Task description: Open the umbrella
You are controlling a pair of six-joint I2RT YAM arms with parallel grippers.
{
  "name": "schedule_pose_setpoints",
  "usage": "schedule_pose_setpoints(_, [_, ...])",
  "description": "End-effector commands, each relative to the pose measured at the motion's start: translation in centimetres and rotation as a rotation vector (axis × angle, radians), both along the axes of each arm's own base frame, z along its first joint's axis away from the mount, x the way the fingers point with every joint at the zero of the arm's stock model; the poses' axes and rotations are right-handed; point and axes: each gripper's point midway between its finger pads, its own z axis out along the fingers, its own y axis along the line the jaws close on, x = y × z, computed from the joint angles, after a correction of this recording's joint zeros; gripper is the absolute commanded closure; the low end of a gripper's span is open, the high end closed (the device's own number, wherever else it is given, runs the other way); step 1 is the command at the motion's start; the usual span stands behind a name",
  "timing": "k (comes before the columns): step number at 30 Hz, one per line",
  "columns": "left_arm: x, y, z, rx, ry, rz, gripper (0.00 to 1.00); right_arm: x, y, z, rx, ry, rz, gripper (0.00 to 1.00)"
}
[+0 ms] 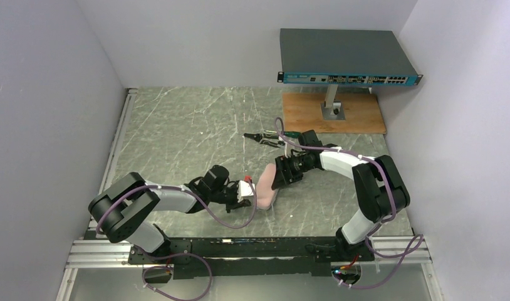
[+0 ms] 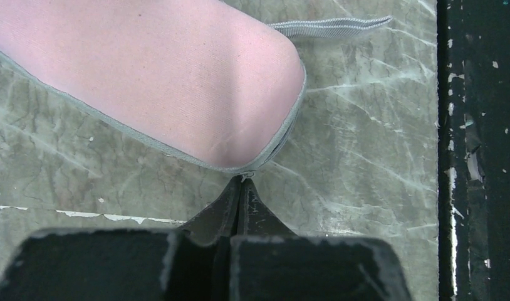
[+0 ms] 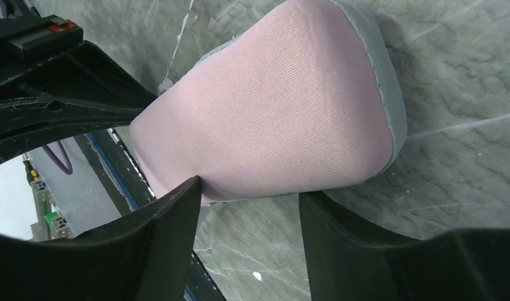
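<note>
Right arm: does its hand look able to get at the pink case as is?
Probably yes. The right hand is open, the long side of the pink case sits right at its fingertips, nothing between. The left hand, shut at the opposite zip edge, looks clear.

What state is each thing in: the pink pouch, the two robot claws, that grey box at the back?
Pink fabric pouch with grey zip edging: lying on the grey marbled table, looks zipped shut.
Left gripper: jaws shut, tips at the pouch's grey edge.
Right gripper: jaws open, at one long side of the pouch.
Flat grey box on a post: lights too small to tell.
</note>
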Motion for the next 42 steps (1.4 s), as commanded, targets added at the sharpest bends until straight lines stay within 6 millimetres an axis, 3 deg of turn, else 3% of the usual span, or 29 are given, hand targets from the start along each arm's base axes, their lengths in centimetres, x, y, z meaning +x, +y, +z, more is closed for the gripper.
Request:
schedule_pose_setpoints(1, [0.4, -0.7, 1.1, -0.016, -0.002, 0.006, 1.00, 1.1, 0.0, -0.6, -0.021, -0.043, 0.013, 0.49])
schedule_pose_setpoints(5, [0.7, -0.3, 1.4, -0.011, -0.018, 0.027, 1.00, 1.1, -0.1, -0.7, -0.014, -0.044, 0.040, 0.59])
schedule_pose_setpoints(9, [2.5, 0.2, 1.8, -0.023, -0.043, 0.108, 1.00, 1.1, -0.1, -0.5, -0.005, -0.057, 0.069, 0.69])
schedule_pose_setpoints(14, [4.8, 0.7, 2.6, -0.043, -0.085, 0.186, 1.00, 0.6, 0.0, -0.4, 0.010, -0.044, 0.117, 0.72])
schedule_pose_setpoints(21, [6.5, 0.2, 3.4, -0.072, -0.110, 0.211, 1.00, -0.1, 0.4, -0.6, 0.045, -0.002, 0.173, 0.75])
schedule_pose_setpoints(24, [5.4, 0.1, 3.8, -0.109, -0.087, 0.138, 0.96, 0.0, 0.4, -0.5, 0.047, -0.002, 0.179, 0.75])
schedule_pose_setpoints(26, [4.0, 0.5, 3.7, -0.114, -0.098, 0.062, 0.69, 0.1, 0.3, -0.5, 0.044, -0.007, 0.182, 0.75])
schedule_pose_setpoints(30, [2.0, 0.6, 3.5, -0.115, -0.058, -0.034, 0.52, 0.6, -0.4, 0.0, 0.047, -0.021, 0.193, 0.76])
schedule_pose_setpoints(35, [0.5, -0.3, 2.7, -0.097, -0.088, -0.097, 0.47, 1.0, -1.0, 0.1, 0.046, -0.012, 0.208, 0.78])
schedule_pose_setpoints(42, [0.8, -1.9, 2.4, -0.112, -0.113, -0.091, 0.50, 0.9, -0.8, -0.3, 0.062, 0.006, 0.215, 0.78])
